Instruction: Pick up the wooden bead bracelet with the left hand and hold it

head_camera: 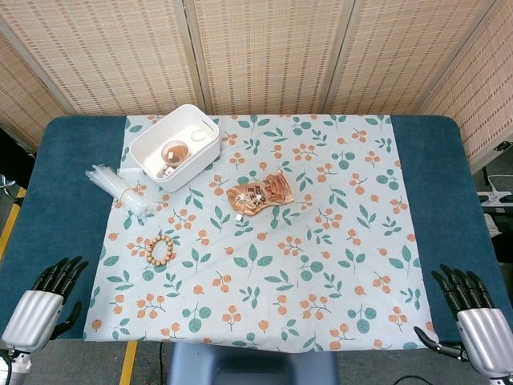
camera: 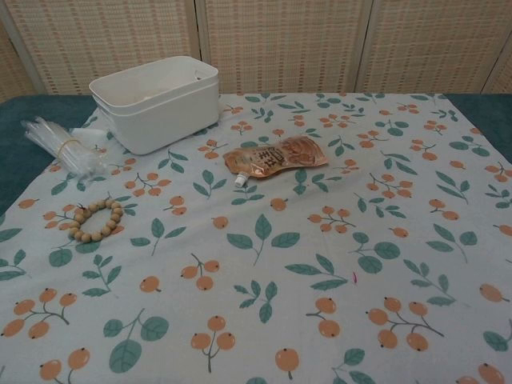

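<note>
One wooden bead bracelet (head_camera: pixel 159 250) lying flat on the floral cloth (head_camera: pixel 337 265) ahead of my left hand (head_camera: pixel 44 301), that hand empty with fingers spread, my right hand (head_camera: pixel 473 313) likewise, one white tub (head_camera: pixel 175 146), one orange spouted pouch (head_camera: pixel 258 195) with unreadable print, one bundle of clear straws (head_camera: pixel 120 188)

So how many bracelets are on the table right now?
1. The bracelet lies on the cloth near its left edge, below the straws. The tub could hide more.

The head picture is bright, the chest picture dimmer. Shadows are soft and small. Everything looks sharp, with no glare.
</note>
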